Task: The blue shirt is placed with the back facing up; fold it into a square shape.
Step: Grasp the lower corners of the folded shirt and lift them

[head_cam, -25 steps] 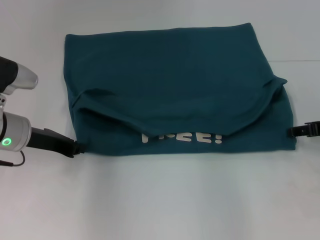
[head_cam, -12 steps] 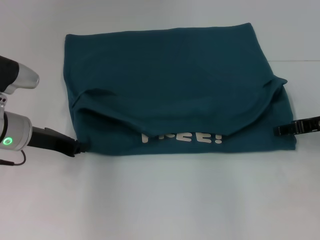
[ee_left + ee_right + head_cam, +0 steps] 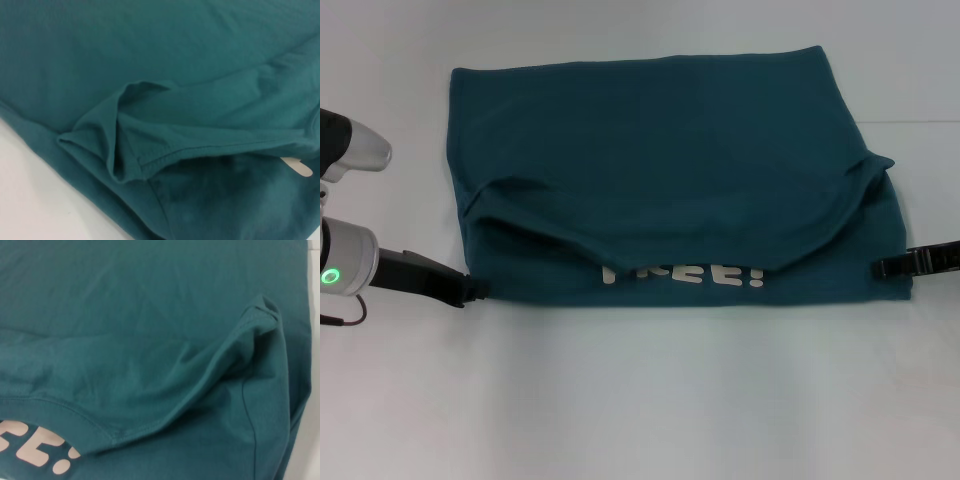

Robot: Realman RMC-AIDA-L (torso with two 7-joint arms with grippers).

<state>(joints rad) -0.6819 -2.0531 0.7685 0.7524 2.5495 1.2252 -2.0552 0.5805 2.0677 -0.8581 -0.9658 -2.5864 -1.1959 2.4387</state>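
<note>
Both end effectors only in head view, beside blue shirt (image 3: 660,170).

The robot's left arm (image 3: 345,270) shows a silver-grey cylindrical casing with a glowing green ring light, a thin dark cable looping beneath it, and a black left claw (image 3: 470,291); the black right claw (image 3: 885,267) shows only slender dark fingers.

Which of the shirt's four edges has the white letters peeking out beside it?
The edge nearest the robot on the blue shirt: the white lettering shows just under the folded-over layer there.
</note>
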